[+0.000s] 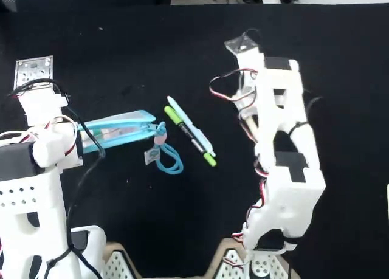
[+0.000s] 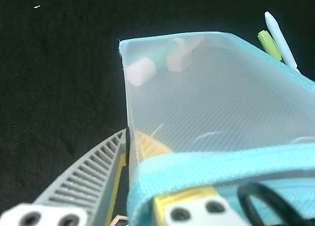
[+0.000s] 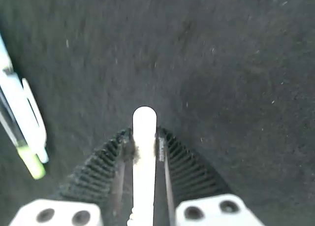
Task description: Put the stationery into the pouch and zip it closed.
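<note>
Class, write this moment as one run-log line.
left gripper: shut on pouch | right gripper: shut on white stick | marker, pen: on table, outside pouch

1. The pouch [image 2: 211, 103]: translucent, finely ribbed plastic with a faint gloss; its teal edging looks like woven cloth.
2. The table cover [image 3: 221, 63]: black, matt, slightly fuzzy cloth.
3. The right gripper [image 3: 144, 136] has fingers [image 3: 187, 167] of dark, ridged, matt plastic.
4. The white stick [image 3: 144, 157]: smooth, matt.
5. The pens [image 1: 196, 132]: smooth, glossy plastic.
</note>
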You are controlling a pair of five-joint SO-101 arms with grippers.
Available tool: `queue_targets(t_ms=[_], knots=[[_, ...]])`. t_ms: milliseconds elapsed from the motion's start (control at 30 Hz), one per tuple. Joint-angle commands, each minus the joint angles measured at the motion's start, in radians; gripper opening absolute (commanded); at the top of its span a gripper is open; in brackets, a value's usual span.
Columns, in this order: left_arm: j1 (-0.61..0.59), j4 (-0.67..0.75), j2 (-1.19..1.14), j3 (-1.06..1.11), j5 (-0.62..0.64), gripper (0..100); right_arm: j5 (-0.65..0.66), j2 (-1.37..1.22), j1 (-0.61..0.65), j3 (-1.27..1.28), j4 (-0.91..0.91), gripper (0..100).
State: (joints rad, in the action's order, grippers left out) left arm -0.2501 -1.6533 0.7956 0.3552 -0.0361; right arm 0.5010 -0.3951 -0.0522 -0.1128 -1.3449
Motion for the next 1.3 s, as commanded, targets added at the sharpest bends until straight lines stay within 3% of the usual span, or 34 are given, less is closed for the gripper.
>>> queue_targets(t_ms=[0,267,533,733,867,1100,1267], knots=[[0.010,-0.005,-0.005,0.005,-0.002,3,0.110,-0.038,-0.009,-0.025,-0.060,1.3],[0.010,-0.005,-0.005,0.005,-0.002,3,0.110,-0.217,0.000,-0.111,-0.075,16.2],[0.007,-0.005,-0.005,0.005,-0.002,3,0.112,-0.271,0.041,-0.266,-0.227,14.1],[0.002,-0.005,-0.005,0.005,-0.002,3,0.110,-0.383,0.046,-0.295,-0.230,13.4],[0.004,-0.005,-0.005,0.005,-0.002,3,0.106,-0.389,0.014,-0.335,-0.244,0.8],[0.007,-0.005,-0.005,0.005,-0.002,3,0.094,-0.186,-0.028,-0.409,-0.420,1.0],[0.010,-0.003,-0.005,0.018,-0.002,3,0.055,0.116,0.043,-0.222,-0.420,1.0]])
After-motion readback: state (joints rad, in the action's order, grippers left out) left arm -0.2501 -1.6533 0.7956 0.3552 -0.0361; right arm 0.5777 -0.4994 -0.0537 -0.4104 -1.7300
